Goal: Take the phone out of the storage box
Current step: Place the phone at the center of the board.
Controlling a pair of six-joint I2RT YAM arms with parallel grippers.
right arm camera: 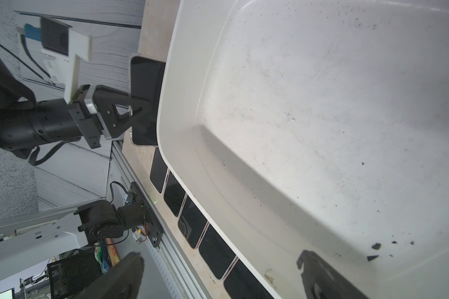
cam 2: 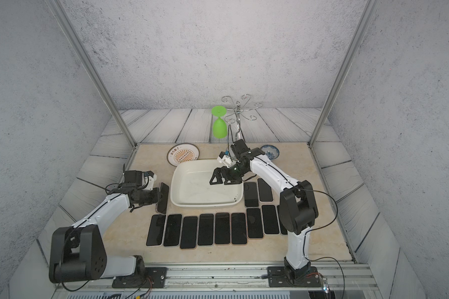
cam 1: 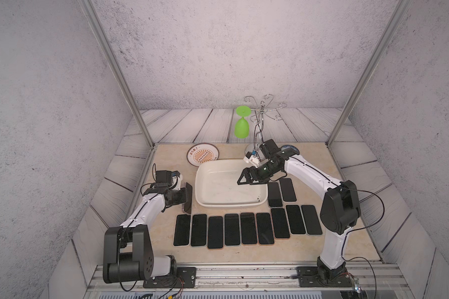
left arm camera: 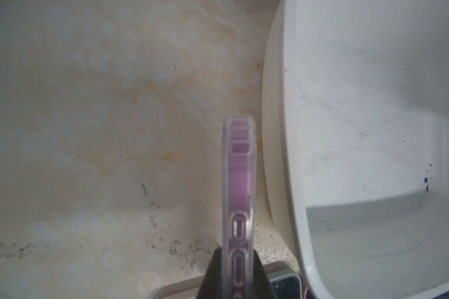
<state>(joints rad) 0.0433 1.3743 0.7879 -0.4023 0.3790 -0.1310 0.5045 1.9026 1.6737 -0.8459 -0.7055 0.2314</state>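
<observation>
**Phone is out of the box**

The beige table [cam 1: 231, 255] sits inside grey walls. I see the phone [cam 1: 188, 207] standing on its edge just beside the left wall of the white storage box [cam 1: 218, 186]. My left claw [cam 1: 183, 198] is squeezed tight on it. My right claw [cam 1: 244, 179] hangs over the inside of the box, fingers wide apart.

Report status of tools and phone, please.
Status: left tool shut on phone, beside storage box; right tool open over box; row of phones close by.
</observation>
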